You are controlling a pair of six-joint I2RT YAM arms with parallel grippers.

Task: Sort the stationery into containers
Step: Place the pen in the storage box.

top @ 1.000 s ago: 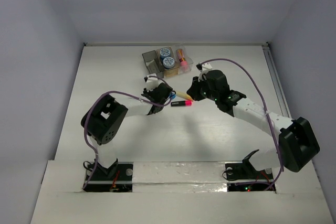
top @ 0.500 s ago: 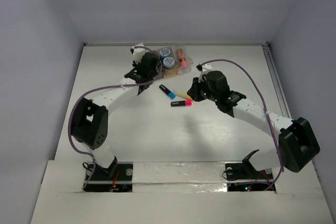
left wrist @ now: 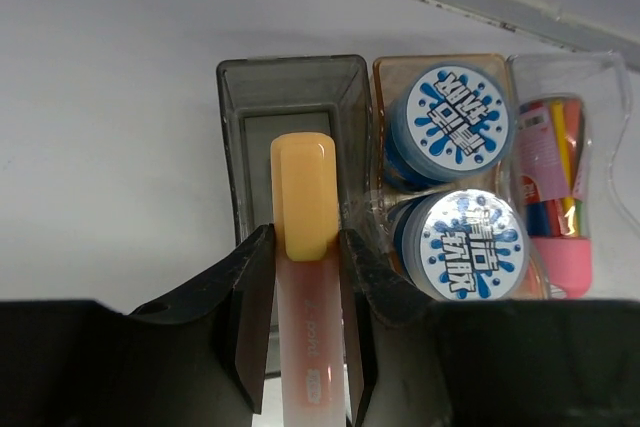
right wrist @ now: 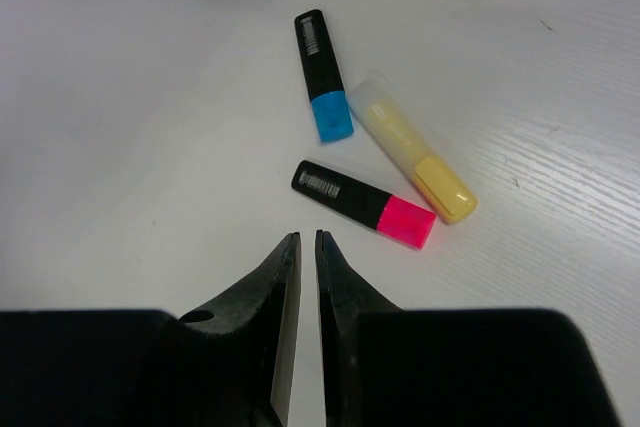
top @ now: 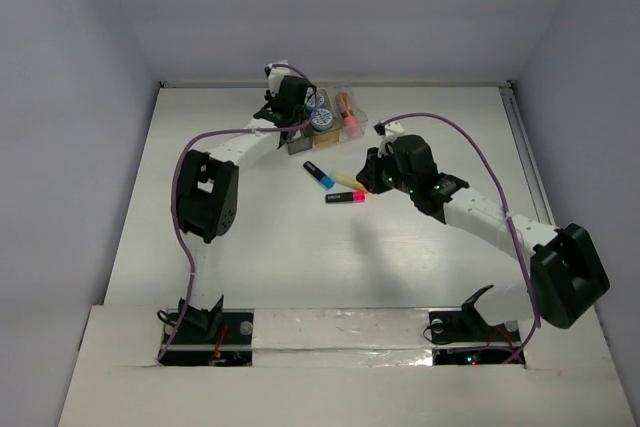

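Three short highlighter pens lie loose on the white surface (right wrist: pixel 120 97), on the near side of the row of joined translucent plastic bins. They are a black-bodied blue-capped highlighter (right wrist: pixel 322 75), a pale yellow highlighter (right wrist: pixel 410 159) and a black-bodied pink-capped highlighter (right wrist: pixel 364 204), close together. A fourth, the orange-yellow highlighter (left wrist: pixel 303 197), is pinched in the left claw (left wrist: pixel 303 237), whose fingers are closed partway onto its barrel. It hangs directly over the dark grey bin (left wrist: pixel 240 97) at the left end of the row, lengthwise with it.

The amber-tan middle bin (left wrist: pixel 385 72) holds two round blue-and-white tubs (left wrist: pixel 459 110). The clear bin (left wrist: pixel 600 97) at the right end holds a clear pink-capped tube of coloured sticks. The right claw (right wrist: pixel 302 239) hovers empty on the near side of the row, just short of the pink-capped highlighter, with only a slim gap between its jaws.

The step in hand looks like dropping this pen into the grey bin. The next move calls for lowering it, keeping it aligned with the bin's long walls, and then opening.
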